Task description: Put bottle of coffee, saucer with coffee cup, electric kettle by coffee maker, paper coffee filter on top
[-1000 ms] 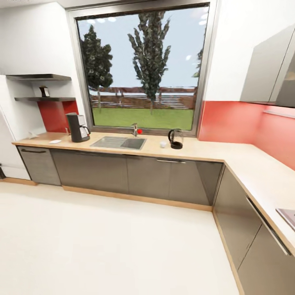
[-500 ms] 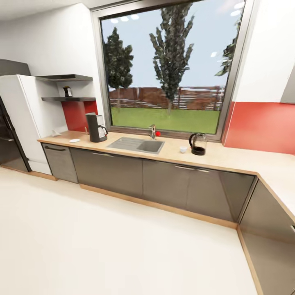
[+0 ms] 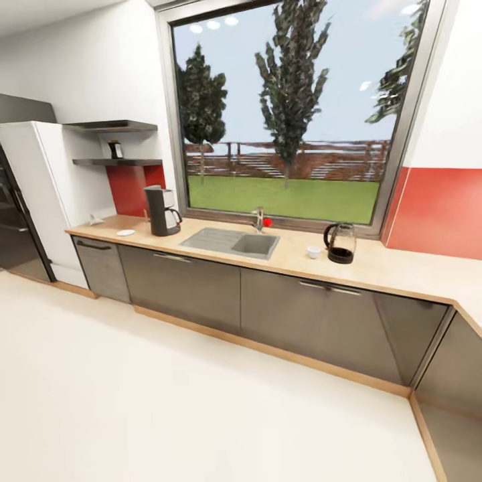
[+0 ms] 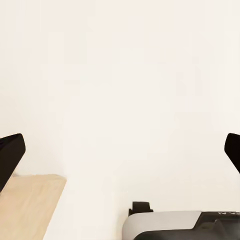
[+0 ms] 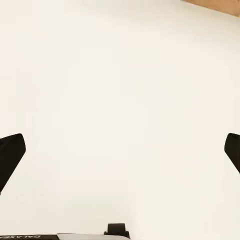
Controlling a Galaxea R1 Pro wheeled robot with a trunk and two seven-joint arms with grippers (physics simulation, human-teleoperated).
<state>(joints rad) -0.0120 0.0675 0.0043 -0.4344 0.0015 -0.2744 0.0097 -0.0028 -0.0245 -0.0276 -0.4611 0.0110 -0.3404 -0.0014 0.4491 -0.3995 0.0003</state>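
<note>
Distance rules: I see the small black bottle of coffee (image 3: 116, 149) on the thin black shelf (image 3: 118, 162), upper left of frame, beyond reach; both grippers gape wide, empty.

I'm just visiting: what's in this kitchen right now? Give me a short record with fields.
Tall dark-grey coffee maker: on the tan countertop, left of the steel sink
Flat white saucer: left of the coffee maker
Tiny white cup: beside the glass kettle, right of the sink
Small black bottle: on the lower black shelf
Grippers: both open
</note>
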